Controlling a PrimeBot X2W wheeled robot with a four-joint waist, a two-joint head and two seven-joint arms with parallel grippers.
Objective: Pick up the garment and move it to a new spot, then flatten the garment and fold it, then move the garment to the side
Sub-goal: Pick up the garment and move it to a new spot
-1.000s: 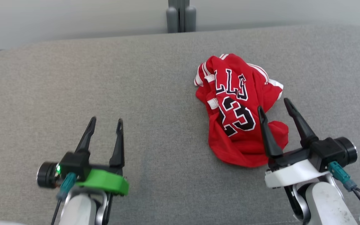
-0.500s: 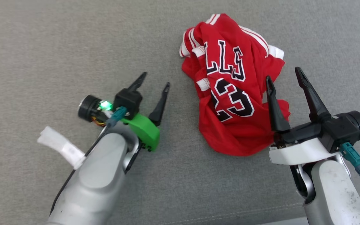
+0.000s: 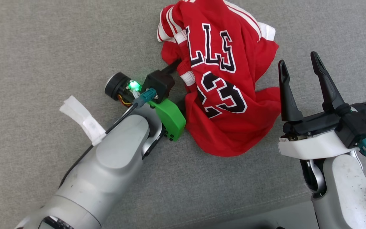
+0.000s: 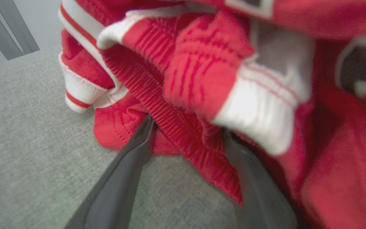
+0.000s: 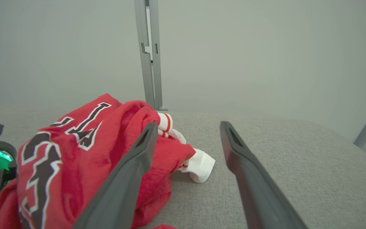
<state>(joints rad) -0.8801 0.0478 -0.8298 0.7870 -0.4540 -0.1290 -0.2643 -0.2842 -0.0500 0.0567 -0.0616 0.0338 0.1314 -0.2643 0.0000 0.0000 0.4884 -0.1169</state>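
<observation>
Garment [image 3: 224, 95] on the table [image 3: 43, 47] ahead of me, my left hand [image 4: 187, 127] against its left edge, fingers [image 4: 129, 165] either side of a fold, my right hand [image 3: 298, 58] just beside its right edge

A wide grey woven-fabric surface [image 3: 43, 47] is spreading flat across the head view, its weave showing evenly under soft, diffuse light that is casting only faint shadows. Along the lower edge a paler smooth strip [image 3: 265, 222] is bordering it. In the right wrist view a plain pale grey wall [image 5: 265, 47] is rising behind the surface's far edge, and a slim grey metal upright post [image 5: 149, 57] is standing against it. A rounded grey bar [image 5: 365, 135] is leaning in at the right.
</observation>
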